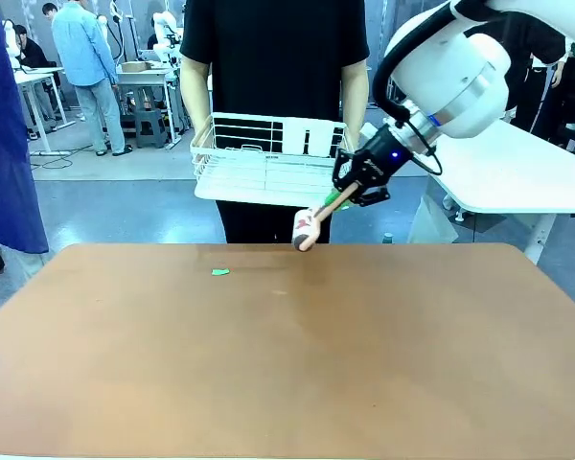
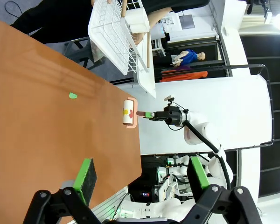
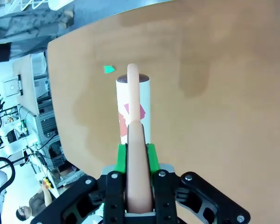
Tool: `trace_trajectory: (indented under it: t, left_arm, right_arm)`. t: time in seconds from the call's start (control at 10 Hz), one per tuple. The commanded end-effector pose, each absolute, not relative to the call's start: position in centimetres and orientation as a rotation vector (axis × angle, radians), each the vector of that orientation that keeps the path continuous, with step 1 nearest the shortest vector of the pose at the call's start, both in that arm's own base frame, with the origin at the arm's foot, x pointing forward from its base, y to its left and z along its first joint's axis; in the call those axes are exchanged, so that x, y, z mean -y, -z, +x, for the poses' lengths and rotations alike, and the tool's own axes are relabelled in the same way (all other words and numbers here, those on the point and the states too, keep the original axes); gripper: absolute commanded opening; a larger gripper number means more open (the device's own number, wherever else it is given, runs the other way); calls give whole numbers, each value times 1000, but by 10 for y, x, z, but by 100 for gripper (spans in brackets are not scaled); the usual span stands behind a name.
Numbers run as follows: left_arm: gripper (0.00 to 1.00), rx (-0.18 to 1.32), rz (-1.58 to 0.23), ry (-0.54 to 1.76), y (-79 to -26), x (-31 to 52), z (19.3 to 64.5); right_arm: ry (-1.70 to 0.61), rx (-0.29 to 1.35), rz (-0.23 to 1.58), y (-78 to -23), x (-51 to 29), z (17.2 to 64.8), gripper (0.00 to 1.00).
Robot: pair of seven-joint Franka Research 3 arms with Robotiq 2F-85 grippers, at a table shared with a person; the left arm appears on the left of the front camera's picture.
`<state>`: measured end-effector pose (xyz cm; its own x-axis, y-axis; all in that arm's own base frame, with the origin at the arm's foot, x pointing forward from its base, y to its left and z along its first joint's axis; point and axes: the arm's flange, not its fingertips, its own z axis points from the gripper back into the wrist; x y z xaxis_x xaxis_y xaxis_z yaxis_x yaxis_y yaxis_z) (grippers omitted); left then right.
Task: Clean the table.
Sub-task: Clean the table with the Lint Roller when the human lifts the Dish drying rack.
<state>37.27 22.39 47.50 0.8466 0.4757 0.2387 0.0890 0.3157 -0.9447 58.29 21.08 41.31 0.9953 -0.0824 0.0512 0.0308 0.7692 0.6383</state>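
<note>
The reddish-brown table (image 1: 287, 355) spans the front view. My right gripper (image 1: 350, 195) is shut on the pinkish handle of a lint roller (image 1: 307, 228), hanging over the table's far edge. The roller's white head (image 3: 133, 109) has red bits stuck to it and points at the tabletop (image 3: 214, 93). In the right wrist view, the green pads (image 3: 150, 156) clamp the handle. A small green scrap (image 1: 219, 272) lies on the table, left of the roller. My left gripper (image 2: 142, 179) is open above the table with nothing between its fingers.
A person at the far side holds a white wire basket (image 1: 268, 158) just behind the roller, at waist height. A white-topped table (image 1: 517, 172) stands at the back right. Other people stand by workbenches in the far left background.
</note>
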Motion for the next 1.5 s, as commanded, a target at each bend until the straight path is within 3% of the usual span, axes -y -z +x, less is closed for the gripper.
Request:
trace_trajectory:
  t: [0.0, 0.3, 0.8, 1.4]
  left_arm:
    - [100, 544, -1238, -271, -477, -225, 371]
    - [100, 544, -1238, -271, -477, -225, 371]
    - [100, 544, -1238, -271, -477, -225, 371]
    - [100, 544, -1238, -271, -477, -225, 371]
  right_arm:
    - [49, 106, 685, -410, -204, 576, 21]
    - [61, 82, 665, -401, -209, 591, 21]
    - [54, -7, 626, -371, -238, 655, 21]
    - [84, -37, 643, -339, -250, 669, 21]
